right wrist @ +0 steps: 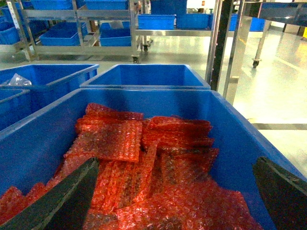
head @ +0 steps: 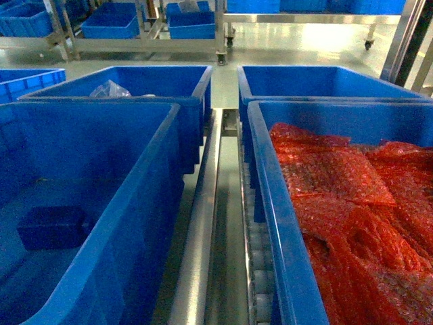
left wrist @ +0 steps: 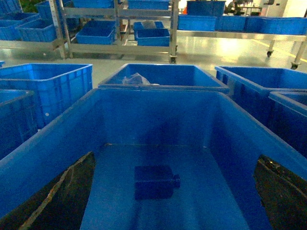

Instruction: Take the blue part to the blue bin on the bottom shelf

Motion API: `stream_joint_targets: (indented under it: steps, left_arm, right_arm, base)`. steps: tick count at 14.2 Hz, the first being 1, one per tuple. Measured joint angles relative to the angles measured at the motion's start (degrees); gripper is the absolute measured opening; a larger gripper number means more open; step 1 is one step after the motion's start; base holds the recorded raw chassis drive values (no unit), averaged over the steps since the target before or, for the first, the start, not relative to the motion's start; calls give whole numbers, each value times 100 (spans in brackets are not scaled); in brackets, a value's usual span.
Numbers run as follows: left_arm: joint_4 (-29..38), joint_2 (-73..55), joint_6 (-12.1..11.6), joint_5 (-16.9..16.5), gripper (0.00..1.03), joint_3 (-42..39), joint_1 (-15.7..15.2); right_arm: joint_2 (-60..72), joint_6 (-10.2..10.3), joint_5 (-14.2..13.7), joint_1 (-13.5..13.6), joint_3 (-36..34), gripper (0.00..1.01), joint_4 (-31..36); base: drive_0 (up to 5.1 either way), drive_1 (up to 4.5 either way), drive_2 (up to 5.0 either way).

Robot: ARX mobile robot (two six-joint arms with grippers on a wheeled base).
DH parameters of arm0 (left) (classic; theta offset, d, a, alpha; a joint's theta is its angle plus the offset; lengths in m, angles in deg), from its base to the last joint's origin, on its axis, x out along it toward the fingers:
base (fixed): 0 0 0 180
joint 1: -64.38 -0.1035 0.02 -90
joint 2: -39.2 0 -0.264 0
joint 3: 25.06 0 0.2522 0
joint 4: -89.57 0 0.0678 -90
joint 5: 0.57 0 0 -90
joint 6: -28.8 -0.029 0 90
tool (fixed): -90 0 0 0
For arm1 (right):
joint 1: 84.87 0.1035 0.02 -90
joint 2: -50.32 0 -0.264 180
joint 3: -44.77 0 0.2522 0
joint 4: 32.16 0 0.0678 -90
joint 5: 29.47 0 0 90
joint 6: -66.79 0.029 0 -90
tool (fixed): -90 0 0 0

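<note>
The blue part is a small dark navy block lying flat on the bare floor of the blue bin at the left. In the left wrist view the part lies in the middle of the bin floor. My left gripper hangs open above it, its dark fingers wide apart and touching nothing. My right gripper is open over the tote of red bubble-wrap packets, holding nothing. Neither gripper shows in the head view. The bottom shelf shows as a steel rail between the totes.
The red-packet tote stands at the right, with white rollers beside it. Behind are a tote with clear plastic bags and another blue tote. Steel racks with more blue totes stand across the aisle.
</note>
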Motion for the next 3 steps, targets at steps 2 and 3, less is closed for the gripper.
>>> stream_joint_targets:
  steps: [2, 3]
  left_arm:
    - [0, 0, 0, 0, 98, 0, 0]
    - [-2, 0, 0, 0, 98, 0, 0]
  right_arm:
    - [0, 0, 0, 0, 0, 98, 0]
    - [0, 0, 0, 0, 2, 98, 0]
  base:
    - [0, 0, 0]
    - [0, 0, 0]
